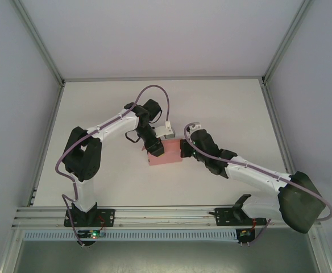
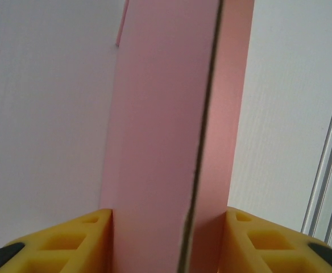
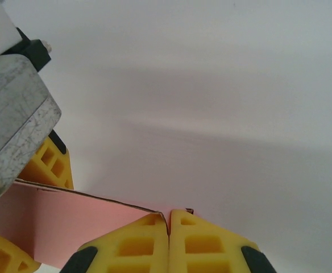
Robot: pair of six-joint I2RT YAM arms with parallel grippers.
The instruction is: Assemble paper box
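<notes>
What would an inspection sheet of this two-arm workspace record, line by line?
Surface: white flat table, no marks seen.
Job's things: pink card paper box, partly folded, mid-table between both grippers.
Clutter: nothing seen.
Grippers: left gripper partly open around an upright box wall; right gripper shut, tips at the card's edge.
Cables: purple cables run along each arm, looping free.
Surroundings: white enclosure walls; aluminium rail at the near edge.

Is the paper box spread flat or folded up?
Folded, at least partly: the left wrist view shows two panels of the paper box standing between the fingers of the left tool. Whether it is fully closed, cannot tell.
</notes>
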